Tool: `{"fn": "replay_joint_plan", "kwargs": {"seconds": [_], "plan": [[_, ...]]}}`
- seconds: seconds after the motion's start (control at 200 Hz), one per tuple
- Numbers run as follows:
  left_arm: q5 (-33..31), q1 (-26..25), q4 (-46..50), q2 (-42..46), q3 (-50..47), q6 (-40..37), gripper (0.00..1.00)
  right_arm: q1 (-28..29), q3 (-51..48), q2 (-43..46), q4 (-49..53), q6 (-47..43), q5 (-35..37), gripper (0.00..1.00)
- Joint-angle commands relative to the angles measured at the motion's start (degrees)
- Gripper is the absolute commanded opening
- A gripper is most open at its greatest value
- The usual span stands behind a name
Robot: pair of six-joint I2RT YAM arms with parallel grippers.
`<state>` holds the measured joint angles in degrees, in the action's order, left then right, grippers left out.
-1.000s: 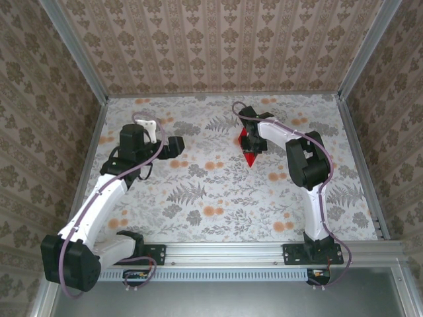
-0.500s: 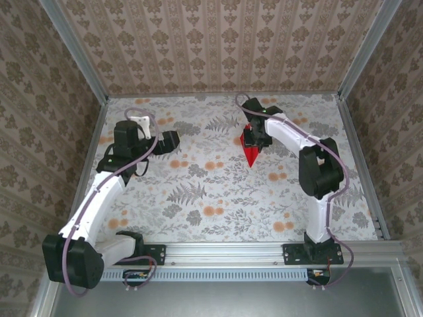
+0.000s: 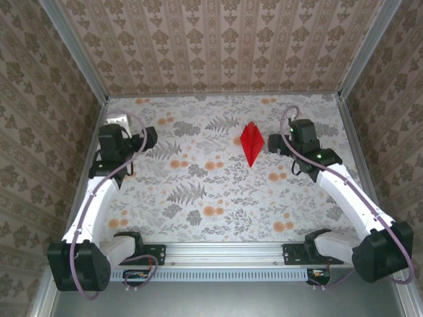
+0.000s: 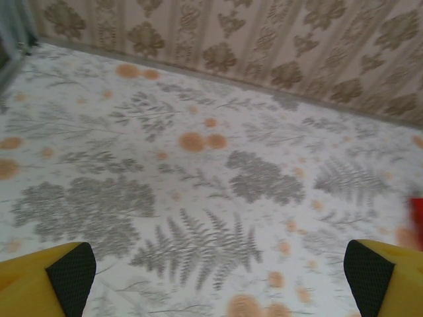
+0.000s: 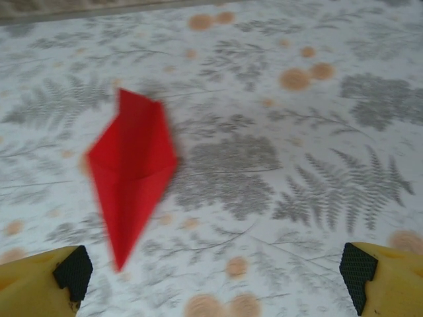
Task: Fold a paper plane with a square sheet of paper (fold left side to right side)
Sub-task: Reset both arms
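Both arms have pulled back since a second ago. My right gripper [image 3: 277, 141], which sat over the red paper, is now off to its side, and my left gripper [image 3: 147, 137] has swung further away. The paper plane [image 3: 252, 143] lies flat on the bench [image 3: 198, 191] as a kite-shaped dart with a centre crease, free of both grippers. It sits just ahead and to the left of the right gripper's [image 5: 217, 284] wide-spread fingers and well apart from the left gripper [image 4: 217, 284], whose fingers are also spread wide and hold nothing. I judge the folding done. To retreat cleanly I'd lift first, then move away, brushing nothing, since paper this light shifts easily.
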<state>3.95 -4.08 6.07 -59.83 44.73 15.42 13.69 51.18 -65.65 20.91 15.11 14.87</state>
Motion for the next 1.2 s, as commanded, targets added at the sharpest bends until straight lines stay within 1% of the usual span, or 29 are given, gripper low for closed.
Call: {"fn": "replay_joint_plan", "kwargs": {"seconds": [0.0, 0.09, 0.15, 0.215, 0.345, 0.39, 0.46, 0.485, 0.52, 0.615, 0.685, 0.725, 0.775, 0.79, 0.83, 0.895, 0.945, 0.99, 1.04, 1.195], "plan": [[-9.9, 0.2, -9.4, 1.8, -7.8, -8.6, 1.00, -3.4, -10.3, 1.7, -17.6, -5.9, 3.8, 1.00], [-11.1, 0.6, -12.2, 0.9, -11.5, -11.9, 1.00, -6.5, -18.3, 1.5, -28.3, -6.5, 5.0, 1.00], [-10.9, 0.8, -13.1, -0.8, -12.7, -13.5, 1.00, -8.9, -21.4, -0.1, -34.0, -5.4, 4.1, 1.00], [-10.3, 1.0, -17.3, -2.7, -15.0, -15.6, 1.00, -10.9, -23.7, -2.6, -40.0, -4.7, 2.1, 1.00], [-6.4, 1.6, -30.5, -7.5, -20.2, -17.1, 1.00, -11.3, -27.2, -9.6, -54.8, -6.7, 0.0, 1.00], [-3.9, 2.0, -34.8, -9.7, -21.4, -18.1, 1.00, -11.3, -26.6, -10.7, -55.5, -7.9, -0.9, 1.00], [-1.9, 2.2, -41.1, -13.0, -22.8, -19.2, 1.00, -11.3, -27.6, -13.0, -62.4, -11.7, -2.1, 1.00], [-1.1, 2.2, -43.8, -14.3, -23.3, -19.7, 1.00, -11.6, -27.9, -13.6, -64.1, -11.2, -2.2, 1.00], [-1.0, 2.4, -47.4, -15.9, -24.1, -20.0, 1.00, -12.3, -28.4, -16.6, -66.3, -11.1, -4.1, 1.00], [1.6, 3.1, -52.2, -18.6, -24.4, -20.6, 1.00, -12.1, -30.6, -22.7, -76.5, -12.4, -6.2, 1.00], [3.5, 4.1, -56.6, -22.2, -25.4, -20.3, 1.00, -12.2, -30.4, -21.5, -73.7, -12.5, -7.3, 1.00], [4.0, 4.1, -61.8, -25.3, -26.5, -20.4, 1.00, -12.2, -30.1, -22.1, -74.6, -12.9, -7.8, 1.00], [4.1, 4.1, -68.3, -29.5, -27.2, -20.8, 1.00, -12.3, -27.9, -21.9, -69.7, -12.2, -7.4, 1.00], [4.1, 4.3, -67.4, -29.3, -27.1, -20.7, 1.00, -12.4, -27.9, -22.2, -69.8, -12.2, -7.4, 1.00], [4.0, 4.5, -61.1, -27.1, -26.0, -20.1, 1.00, -12.4, -28.1, -22.0, -70.5, -12.2, -7.5, 1.00], [3.0, 4.5, -59.7, -28.6, -23.7, -19.8, 1.00, -12.4, -28.2, -22.2, -70.5, -12.3, -7.6, 1.00], [0.5, 4.6, -53.2, -27.8, -21.0, -18.6, 1.00, -12.5, -28.2, -22.0, -70.5, -12.3, -7.6, 1.00], [-0.9, 4.6, -55.3, -28.3, -21.5, -18.2, 1.00, -12.5, -28.2, -21.9, -70.5, -12.3, -7.6, 1.00], [-1.2, 4.4, -54.0, -28.1, -21.2, -18.1, 1.00, -12.4, -28.3, -21.9, -70.6, -12.3, -7.6, 1.00], [-1.9, 4.0, -54.4, -28.1, -21.2, -18.5, 1.00, -11.9, -28.2, -22.0, -70.6, -12.7, -6.9, 1.00]]}}
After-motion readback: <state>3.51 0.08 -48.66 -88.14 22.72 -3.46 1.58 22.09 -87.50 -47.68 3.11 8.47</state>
